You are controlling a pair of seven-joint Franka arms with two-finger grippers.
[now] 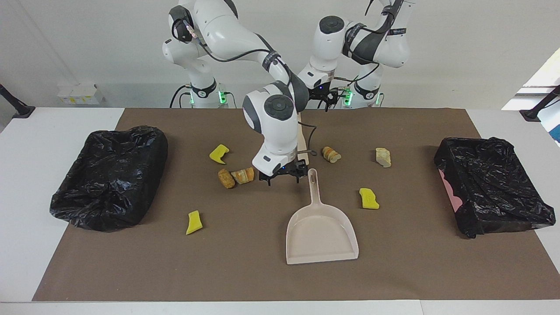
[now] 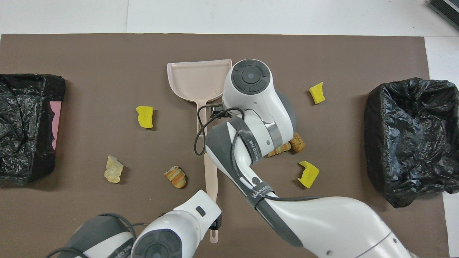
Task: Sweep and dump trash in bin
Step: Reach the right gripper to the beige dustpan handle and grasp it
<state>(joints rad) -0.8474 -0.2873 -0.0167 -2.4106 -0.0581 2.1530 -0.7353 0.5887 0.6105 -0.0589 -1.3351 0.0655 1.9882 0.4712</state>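
Right gripper (image 1: 282,174): fingers apart, empty; well above the mat beside the dustpan (image 1: 321,227) handle
Left gripper (image 1: 322,97): fingers apart; over the brush (image 2: 211,179) handle's end
Trash (image 1: 236,176): seven scraps scattered on the mat; two lumps touching just beside the right gripper

We take this for a robotics lab. Two white robot arms (image 1: 271,127) stand bolted at one edge of a white bench (image 1: 26,175), cables trailing from their bases, where green lights glow. A brown mat (image 1: 407,262) covers the work area before bare white walls, and black clamp stands (image 1: 15,107) sit at the bench's corners.
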